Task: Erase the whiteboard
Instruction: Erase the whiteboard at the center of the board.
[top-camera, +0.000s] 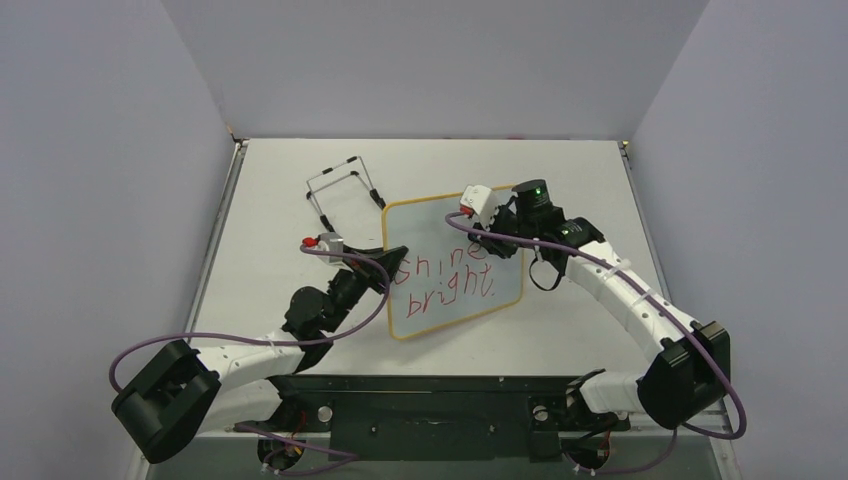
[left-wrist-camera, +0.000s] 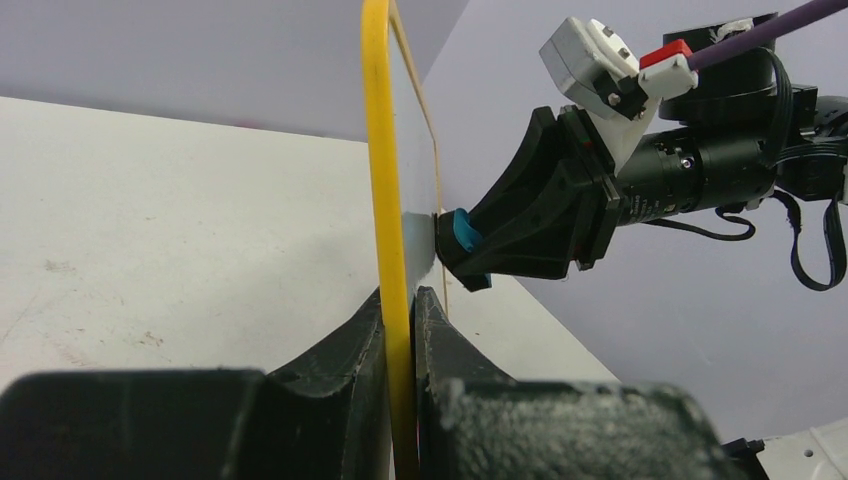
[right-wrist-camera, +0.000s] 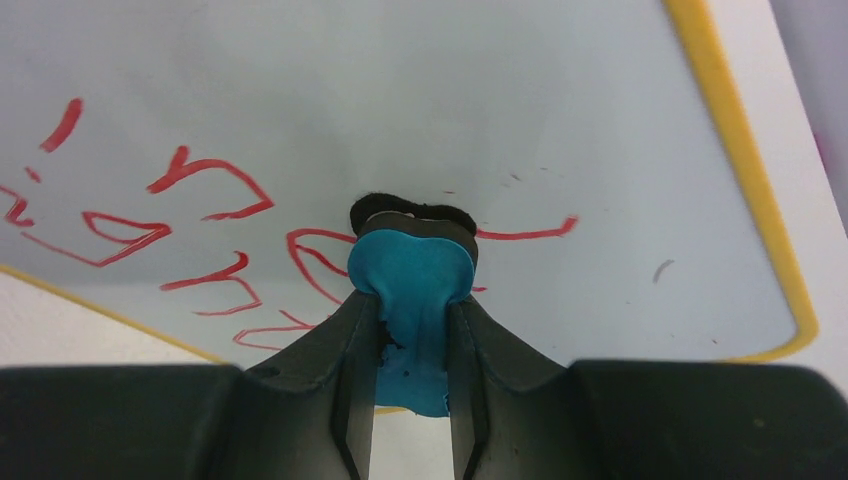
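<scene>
Over the table (top-camera: 560, 170), the left gripper (left-wrist-camera: 402, 310) pinches the yellow edge of one whiteboard (top-camera: 450, 240); the right gripper (right-wrist-camera: 412, 300) squeezes one blue eraser (right-wrist-camera: 410, 265) against its face.

A thin black wire stand (top-camera: 336, 168) lies on the white bench (top-camera: 560, 170) near the far edge, left of the middle. The bench surface shows faint scuffs. Plain pale grey walls (top-camera: 420, 60) close in the left, far and right edges. A small blue eraser (right-wrist-camera: 412, 275) with a black felt face looks squeezed out of shape.
</scene>
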